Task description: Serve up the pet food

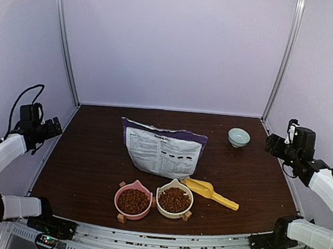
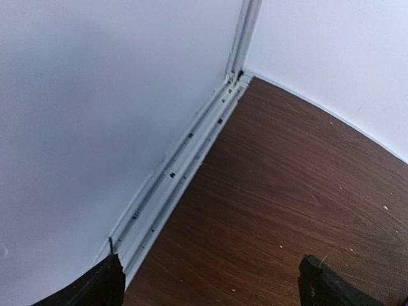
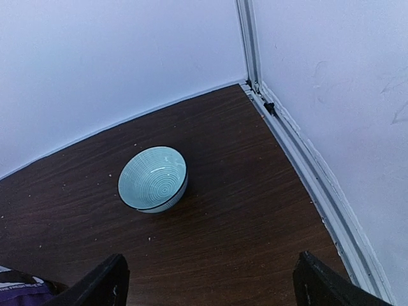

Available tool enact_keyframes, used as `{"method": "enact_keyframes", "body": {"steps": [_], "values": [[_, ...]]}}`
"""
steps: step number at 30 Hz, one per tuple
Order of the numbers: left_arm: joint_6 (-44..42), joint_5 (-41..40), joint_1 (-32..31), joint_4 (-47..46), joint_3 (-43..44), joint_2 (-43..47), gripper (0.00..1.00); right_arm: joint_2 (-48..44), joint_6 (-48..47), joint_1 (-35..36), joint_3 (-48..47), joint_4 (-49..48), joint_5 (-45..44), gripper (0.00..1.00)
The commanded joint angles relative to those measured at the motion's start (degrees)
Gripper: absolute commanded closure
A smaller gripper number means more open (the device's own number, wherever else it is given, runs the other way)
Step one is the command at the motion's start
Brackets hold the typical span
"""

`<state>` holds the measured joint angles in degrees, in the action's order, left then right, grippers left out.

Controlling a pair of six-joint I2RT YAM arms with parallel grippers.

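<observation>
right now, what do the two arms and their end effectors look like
The left arm and right arm have white tube-like links and black joints. The left end effector and right end effector are black, each with two dark, blunt fingers. A thin black cable loops above the left wrist. Small green and red lights glow at the bases.

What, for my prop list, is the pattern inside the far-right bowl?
Pale aqua bowl with fine concentric rings, clearest in the right wrist view.
</observation>
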<state>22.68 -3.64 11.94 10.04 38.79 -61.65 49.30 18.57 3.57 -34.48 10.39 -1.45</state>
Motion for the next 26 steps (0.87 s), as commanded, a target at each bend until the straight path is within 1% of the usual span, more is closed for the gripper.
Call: {"method": "enact_keyframes", "body": {"steps": [1,3,4,6,9,12,15,17,23,26], "values": [[-4.2,-11.6,0.2,-15.6,-8.9,6.8,0.02,-6.2,-2.5,-0.7,8.4,-15.3,-7.6,0.09],[-6.7,-11.1,0.1,-24.1,-14.3,7.9,0.02,-7.9,-4.2,-0.7,13.6,-22.7,-9.7,0.09],[-8.4,-9.2,0.1,-28.2,-17.4,7.4,0.02,-8.5,-5.3,-0.7,16.4,-26.8,-10.6,0.09],[-10.6,-5.0,-0.2,-36.0,-20.3,5.0,0.03,-8.8,-6.8,-0.7,21.4,-35.0,-11.5,0.08],[-12.8,0.6,-1.3,-44.2,-20.8,-1.4,0.02,-7.0,-8.0,-0.7,26.0,-45.4,-10.1,0.08],[-14.3,2.1,-2.8,-46.2,-17.7,-7.2,0.02,-2.3,-9.5,-0.7,28.2,-53.2,-9.0,0.08],[-14.8,2.2,-3.0,-49.8,-16.6,-10.8,0.02,2.7,-11.7,-0.7,28.7,-57.7,-9.5,0.09],[-14.8,1.7,-3.0,-49.3,-15.8,-11.6,0.02,4.8,-12.4,-0.7,29.0,-60.0,-9.6,0.09],[-15.4,1.8,-3.0,-50.3,-16.6,-10.9,0.02,4.8,-12.0,-0.7,29.1,-59.8,-8.9,0.09],[-15.2,-0.6,-3.0,-50.9,-17.2,-10.5,0.02,5.0,-12.4,-0.7,29.0,-60.2,-8.9,0.09]]}}
